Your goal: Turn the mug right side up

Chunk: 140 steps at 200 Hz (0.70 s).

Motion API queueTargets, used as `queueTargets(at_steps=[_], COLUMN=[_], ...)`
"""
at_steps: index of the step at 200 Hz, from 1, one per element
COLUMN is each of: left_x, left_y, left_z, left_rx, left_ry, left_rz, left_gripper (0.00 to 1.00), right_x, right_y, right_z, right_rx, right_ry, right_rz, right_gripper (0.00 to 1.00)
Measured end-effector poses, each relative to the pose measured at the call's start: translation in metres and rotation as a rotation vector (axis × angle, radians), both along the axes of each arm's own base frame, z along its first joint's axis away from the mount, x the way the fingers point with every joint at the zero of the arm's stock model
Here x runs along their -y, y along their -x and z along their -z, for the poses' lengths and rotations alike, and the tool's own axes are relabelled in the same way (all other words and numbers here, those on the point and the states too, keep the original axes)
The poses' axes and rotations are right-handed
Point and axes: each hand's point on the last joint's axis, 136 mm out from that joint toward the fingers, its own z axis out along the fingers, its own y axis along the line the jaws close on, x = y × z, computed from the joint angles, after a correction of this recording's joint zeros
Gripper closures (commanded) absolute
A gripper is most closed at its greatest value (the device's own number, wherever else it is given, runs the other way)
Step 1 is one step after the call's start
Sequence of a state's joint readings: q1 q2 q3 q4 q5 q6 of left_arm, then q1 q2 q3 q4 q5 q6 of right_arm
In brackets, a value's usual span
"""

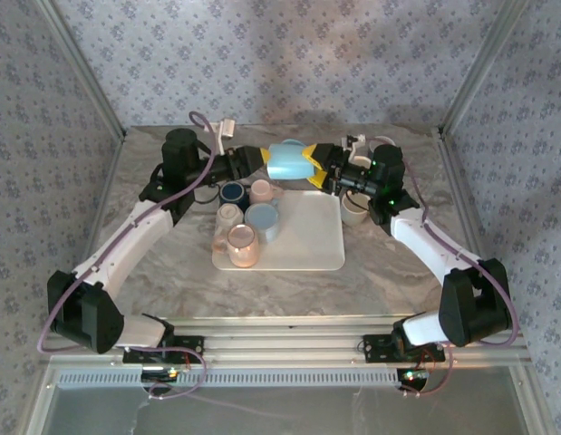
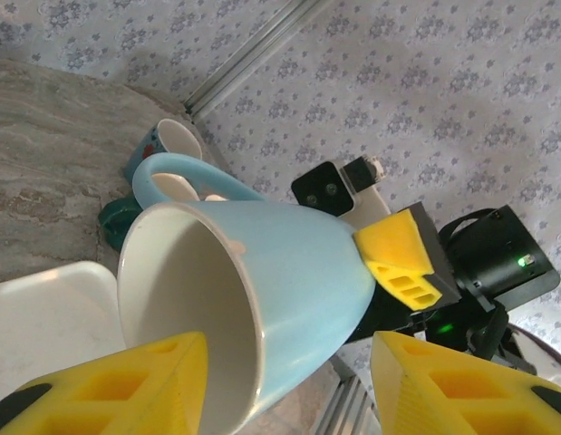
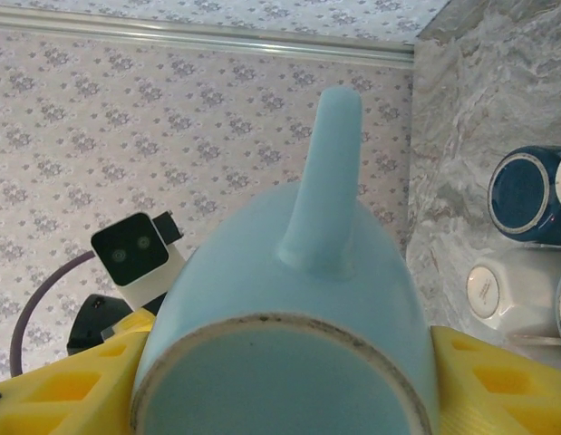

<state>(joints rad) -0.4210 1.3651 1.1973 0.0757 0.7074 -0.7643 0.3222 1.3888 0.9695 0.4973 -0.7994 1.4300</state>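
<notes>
The light blue mug (image 1: 286, 160) is up in the air, just over the back edge of the white tray (image 1: 316, 258). It lies on its side. Its mouth points at the left gripper (image 1: 265, 161) and its bottom points at the right gripper (image 1: 313, 166). The handle sticks out away from the tray, toward the back wall.

This looks like a pass from one gripper to the other. To do it well, the left gripper should close slowly and evenly on the mouth end. The right gripper should let go only when that hold is firm (a smooth mug can slip). Then the mug can be turned mouth up and set on a bare bit of the tray, away from the other cups (image 1: 246, 222).

The right gripper is squeezed onto the bottom end of the mug, with a yellow finger pressed on each side. The left gripper is about half open around the mouth end. One finger is right at the rim, but there is a gap at the other, so I think it is not holding yet.
</notes>
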Motion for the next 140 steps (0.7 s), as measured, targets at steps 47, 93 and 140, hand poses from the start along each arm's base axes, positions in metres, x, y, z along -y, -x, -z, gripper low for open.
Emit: queueTargets(at_steps=[47, 93, 140], left_x=[0.015, 0.026, 0.027], left_y=[0.004, 0.016, 0.017], left_z=[0.011, 0.008, 0.007], left_rx=[-0.004, 0.008, 0.015], left_ry=[-0.031, -0.029, -0.027], left_rz=[0.093, 0.163, 0.172], left_gripper=[0.54, 0.62, 0.81], right_x=[-0.002, -0.005, -0.007], right_y=[0.005, 0.006, 0.004], right_z=[-0.005, -0.007, -0.005], right_rx=[0.023, 0.024, 0.012], right_ry=[-0.011, -0.023, -0.042], right_rz=[-0.031, -0.054, -0.078], right_gripper=[0.47, 0.47, 0.39])
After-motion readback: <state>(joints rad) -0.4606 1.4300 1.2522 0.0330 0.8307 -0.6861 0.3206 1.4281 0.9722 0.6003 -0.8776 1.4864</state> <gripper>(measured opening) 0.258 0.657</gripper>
